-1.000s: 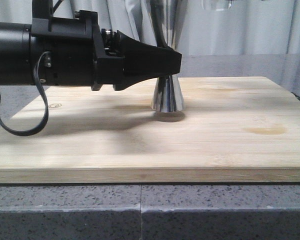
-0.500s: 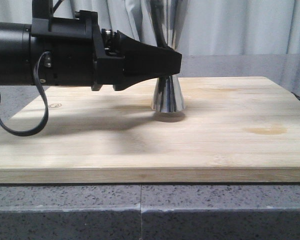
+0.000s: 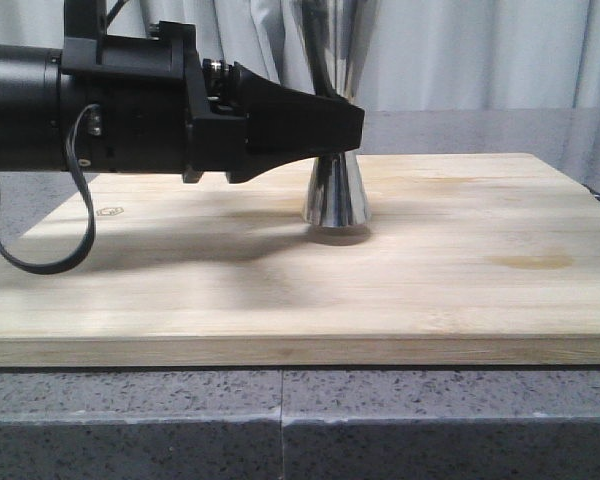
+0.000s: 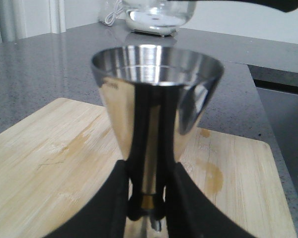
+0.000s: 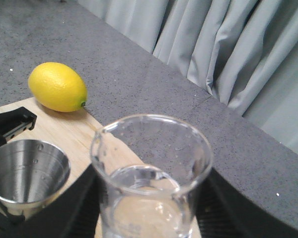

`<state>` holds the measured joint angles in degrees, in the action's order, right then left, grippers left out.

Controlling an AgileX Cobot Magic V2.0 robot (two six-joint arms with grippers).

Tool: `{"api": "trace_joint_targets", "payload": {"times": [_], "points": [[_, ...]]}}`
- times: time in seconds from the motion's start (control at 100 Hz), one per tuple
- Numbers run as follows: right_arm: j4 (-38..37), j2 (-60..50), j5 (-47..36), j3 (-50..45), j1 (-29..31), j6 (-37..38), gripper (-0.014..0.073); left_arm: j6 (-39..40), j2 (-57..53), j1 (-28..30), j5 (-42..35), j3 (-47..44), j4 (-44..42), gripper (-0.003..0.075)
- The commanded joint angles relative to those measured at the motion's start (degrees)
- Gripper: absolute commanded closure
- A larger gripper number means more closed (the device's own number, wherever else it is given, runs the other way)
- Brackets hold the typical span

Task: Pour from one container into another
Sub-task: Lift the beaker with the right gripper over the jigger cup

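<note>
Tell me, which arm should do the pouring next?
The right one, probably. Its fingers hold the glass beaker, which has clear liquid in it, upright just beside the open cup of the steel jigger. The left gripper is busy clamping the jigger's waist on the wooden board.

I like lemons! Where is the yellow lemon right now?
In the right wrist view, the lemon lies at the wooden board's edge, beyond the steel jigger. The front view does not show it.
</note>
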<state>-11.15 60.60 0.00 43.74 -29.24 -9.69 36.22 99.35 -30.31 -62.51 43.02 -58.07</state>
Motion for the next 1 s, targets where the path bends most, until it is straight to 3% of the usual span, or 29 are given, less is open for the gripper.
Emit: {"api": "trace_joint_targets", "payload": {"times": [0.0,0.49,0.99], "points": [[-1.0,-1.5,-3.2,2.2,-0.2,-0.2,0.0432,0.9,-2.8,0.0,-4.9,1.5,2.1,0.0739],[-4.5,-1.4,1.4,5.5,-0.5,-0.3,0.0432,1.1,-2.8,0.0,-4.9,1.5,1.5,0.0739],[-8.4,1.1,5.0,8.4,-5.1,-0.3,0.0432,1.2,-2.8,0.0,-4.9,1.5,1.0,0.0738]]}}
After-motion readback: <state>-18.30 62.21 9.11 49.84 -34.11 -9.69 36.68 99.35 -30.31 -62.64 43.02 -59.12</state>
